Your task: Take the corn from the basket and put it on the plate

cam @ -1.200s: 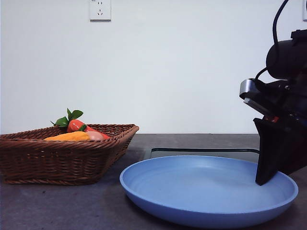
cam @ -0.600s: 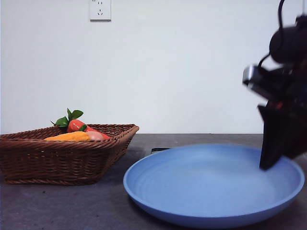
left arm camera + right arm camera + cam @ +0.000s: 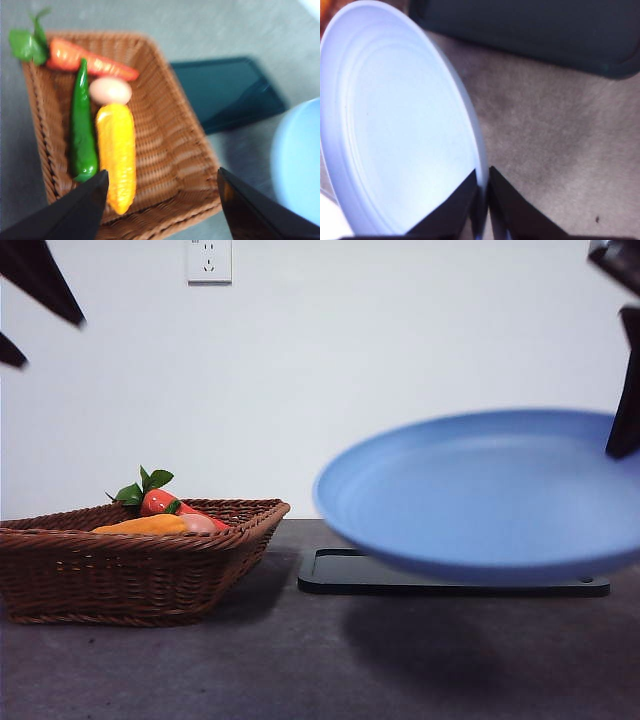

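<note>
The corn (image 3: 117, 154) lies in the wicker basket (image 3: 176, 165) beside a green pepper, and shows as an orange-yellow cob (image 3: 145, 525) at the basket's (image 3: 130, 570) rim in the front view. My left gripper (image 3: 160, 210) hangs open above the basket's near end. The blue plate (image 3: 480, 495) floats tilted in the air at the right, its rim pinched by my right gripper (image 3: 482, 197), which is shut on it. In the right wrist view the plate (image 3: 395, 125) fills the frame's left half.
A flat black tray (image 3: 450, 575) lies on the grey table under the lifted plate. In the basket there are also a red carrot with green leaves (image 3: 85, 60), a pinkish egg-shaped item (image 3: 111, 91) and a green pepper (image 3: 82, 135). A wall socket (image 3: 208, 260) sits high on the wall.
The right gripper has lifted the plate off the table and up to the right, uncovering the black tray. The left gripper's tips have come into view at the top left.
</note>
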